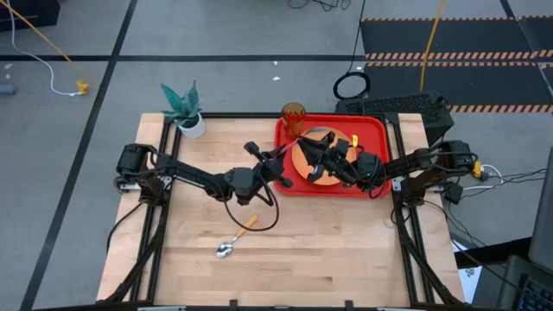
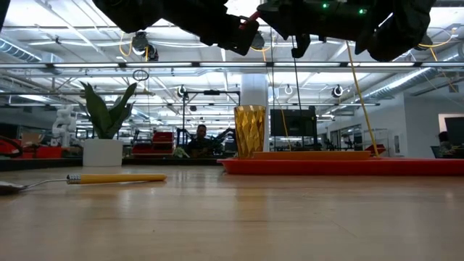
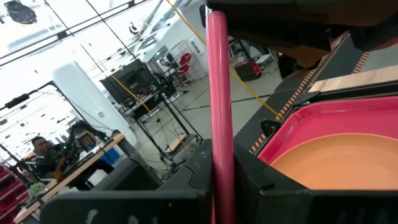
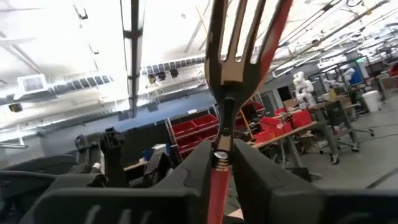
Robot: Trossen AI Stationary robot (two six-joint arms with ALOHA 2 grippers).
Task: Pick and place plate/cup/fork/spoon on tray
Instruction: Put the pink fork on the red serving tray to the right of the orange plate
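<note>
The fork (image 4: 231, 68), with silver tines and a red-pink handle (image 3: 219, 93), is in the air over the red tray's (image 1: 373, 130) left part, between my two grippers. My left gripper (image 1: 280, 166) and my right gripper (image 1: 316, 161) are both shut on it. The orange plate (image 1: 302, 154) lies flat in the tray and also shows in the left wrist view (image 3: 336, 165). The amber cup (image 1: 293, 116) stands upright in the tray's far left corner. The orange-handled spoon (image 1: 235, 238) lies on the table near the front. My left gripper pinches the fork's red-pink handle (image 3: 221, 177) between its two fingers, which lie along it. The handle runs on from the fingers to my right gripper (image 3: 267, 18). The fork is clear of the tray. My right gripper pinches the handle's end next to the metal neck (image 4: 219, 163) between its two fingers. The fingers cross the fork, and the tines stick up and back to one side of them. The fork is clear of the tray and the plate.
A white pot with a teal plant (image 1: 185, 111) stands at the table's far left corner. The two arms meet over the tray's left half. Bare wood lies around the spoon across the near half of the table (image 1: 328, 250). People sit in the room beyond.
</note>
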